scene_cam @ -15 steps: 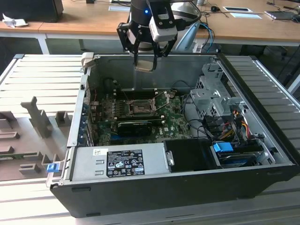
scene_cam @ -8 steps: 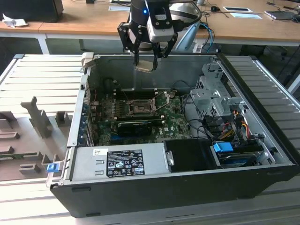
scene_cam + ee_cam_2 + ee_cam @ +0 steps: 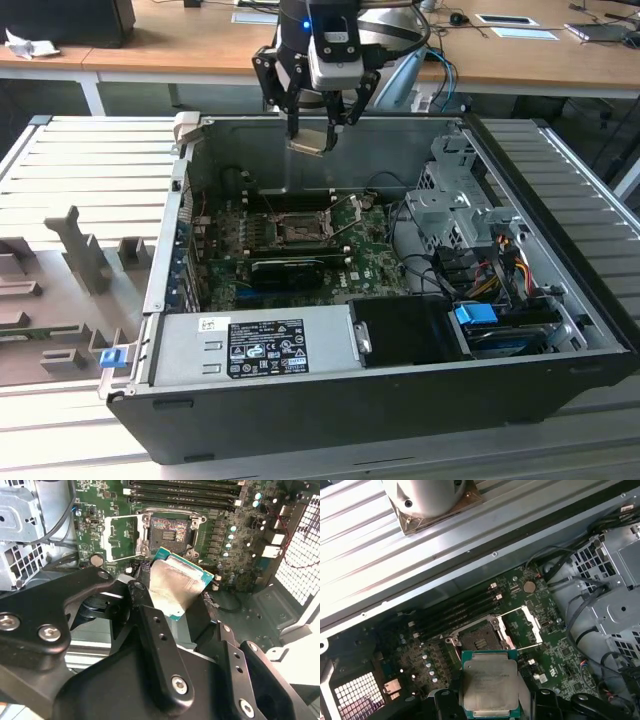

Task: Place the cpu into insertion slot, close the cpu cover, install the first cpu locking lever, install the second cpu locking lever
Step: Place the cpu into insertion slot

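The black two-fingered gripper hangs over the far wall of the open black computer case, its fingers closed on two opposite edges of the cpu, a small flat square chip with a pale silver-grey metal top and a green rim. The insertion slot, a dark square socket with a metal rim on the green motherboard, lies well below the chip and nearer the case's middle. The thin metal cpu cover stands swung open beside it. The chip seems slightly tilted, though I can't be sure.
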Motion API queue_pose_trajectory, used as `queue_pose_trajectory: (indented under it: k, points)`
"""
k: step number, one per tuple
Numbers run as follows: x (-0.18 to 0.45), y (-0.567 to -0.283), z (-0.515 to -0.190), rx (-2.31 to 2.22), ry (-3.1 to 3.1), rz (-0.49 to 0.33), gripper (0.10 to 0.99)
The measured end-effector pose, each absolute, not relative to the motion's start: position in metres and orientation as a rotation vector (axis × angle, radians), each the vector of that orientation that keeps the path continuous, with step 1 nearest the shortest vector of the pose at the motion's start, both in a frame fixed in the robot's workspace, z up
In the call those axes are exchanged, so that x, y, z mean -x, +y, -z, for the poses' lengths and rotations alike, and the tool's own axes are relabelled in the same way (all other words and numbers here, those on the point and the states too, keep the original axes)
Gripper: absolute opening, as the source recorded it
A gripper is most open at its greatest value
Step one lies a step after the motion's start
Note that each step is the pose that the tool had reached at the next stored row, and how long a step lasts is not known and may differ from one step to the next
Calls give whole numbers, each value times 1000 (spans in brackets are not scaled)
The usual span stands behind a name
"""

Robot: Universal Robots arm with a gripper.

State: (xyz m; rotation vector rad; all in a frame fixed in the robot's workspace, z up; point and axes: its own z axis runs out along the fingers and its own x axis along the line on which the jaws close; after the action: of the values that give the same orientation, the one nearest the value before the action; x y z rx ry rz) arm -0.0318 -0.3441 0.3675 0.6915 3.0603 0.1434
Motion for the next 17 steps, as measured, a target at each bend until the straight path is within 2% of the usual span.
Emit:
queue_pose_trajectory:
  k: [17]
  points:
    - [32, -344, -367, -874, 3007, -143, 529]
